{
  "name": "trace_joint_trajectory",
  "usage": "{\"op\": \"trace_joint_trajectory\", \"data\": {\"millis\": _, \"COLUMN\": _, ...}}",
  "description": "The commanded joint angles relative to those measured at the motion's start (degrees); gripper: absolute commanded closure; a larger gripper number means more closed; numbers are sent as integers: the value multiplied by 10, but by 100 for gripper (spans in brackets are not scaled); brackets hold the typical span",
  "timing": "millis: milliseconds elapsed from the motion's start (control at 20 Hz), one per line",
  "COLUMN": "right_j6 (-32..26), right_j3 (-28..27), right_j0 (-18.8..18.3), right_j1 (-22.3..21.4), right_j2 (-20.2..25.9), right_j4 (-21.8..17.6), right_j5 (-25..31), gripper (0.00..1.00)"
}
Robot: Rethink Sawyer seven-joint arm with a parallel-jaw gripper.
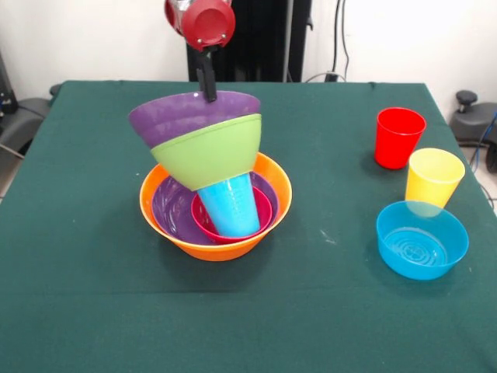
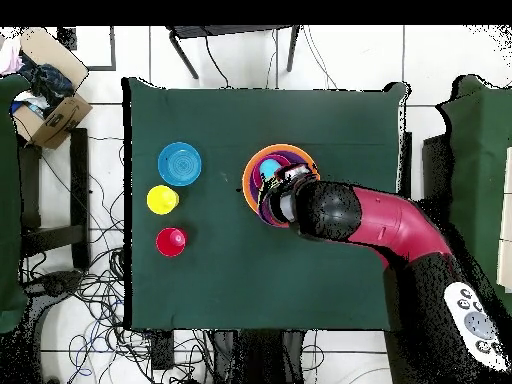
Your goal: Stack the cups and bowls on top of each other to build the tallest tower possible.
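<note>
Item: the tower (image 1: 215,190), recorded left of centre on the green table (image 1: 78,233). Its base was formed by the large orange bowl (image 1: 155,210), set upright on the cloth. Nested inside were noted a purple bowl (image 1: 172,208) and, within that, a small pink-red bowl (image 1: 260,211). The blue cup (image 1: 231,206) was seen standing mouth-up in the pink-red bowl. On the cup, a lime green bowl (image 1: 213,151) was carried upright, with a second purple bowl (image 1: 182,116) nested in it; both were tilted, their rims lower toward the front view's left.

Item: the gripper (image 1: 208,84), seen beneath the red wrist (image 1: 203,22) at the top of the front view. A dark finger (image 1: 207,81) was observed reaching down to the far rim of the upper purple bowl. That rim was pinched between the jaws. In the overhead view the upper stack was largely covered by the arm (image 2: 390,225).

Item: loose pieces, grouped well apart from the tower at the front view's right. The red cup (image 1: 398,137) was logged farthest from the camera, the yellow cup (image 1: 433,177) just beside it, both mouth-up. The small blue bowl (image 1: 422,239) was placed nearest the camera, overlapping the yellow cup's foot in the picture.
</note>
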Motion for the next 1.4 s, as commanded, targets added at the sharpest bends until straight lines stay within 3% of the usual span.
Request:
{"op": "trace_joint_trajectory", "data": {"millis": 50, "right_j6": 21, "right_j3": -40, "right_j0": 41, "right_j1": 47, "right_j2": -48, "right_j4": -27, "right_j5": -4, "gripper": 100}}
{"op": "trace_joint_trajectory", "data": {"millis": 300, "right_j6": 32, "right_j3": -7, "right_j0": 44, "right_j1": 54, "right_j2": -41, "right_j4": 2, "right_j5": -44, "gripper": 100}}
{"op": "trace_joint_trajectory", "data": {"millis": 800, "right_j6": -9, "right_j3": 57, "right_j0": -9, "right_j1": 63, "right_j2": 67, "right_j4": 56, "right_j5": -105, "gripper": 100}}
{"op": "trace_joint_trajectory", "data": {"millis": 1150, "right_j6": -35, "right_j3": 92, "right_j0": -56, "right_j1": 46, "right_j2": 131, "right_j4": 45, "right_j5": -134, "gripper": 100}}
{"op": "trace_joint_trajectory", "data": {"millis": 1400, "right_j6": -48, "right_j3": 103, "right_j0": -98, "right_j1": 63, "right_j2": 187, "right_j4": 27, "right_j5": -165, "gripper": 100}}
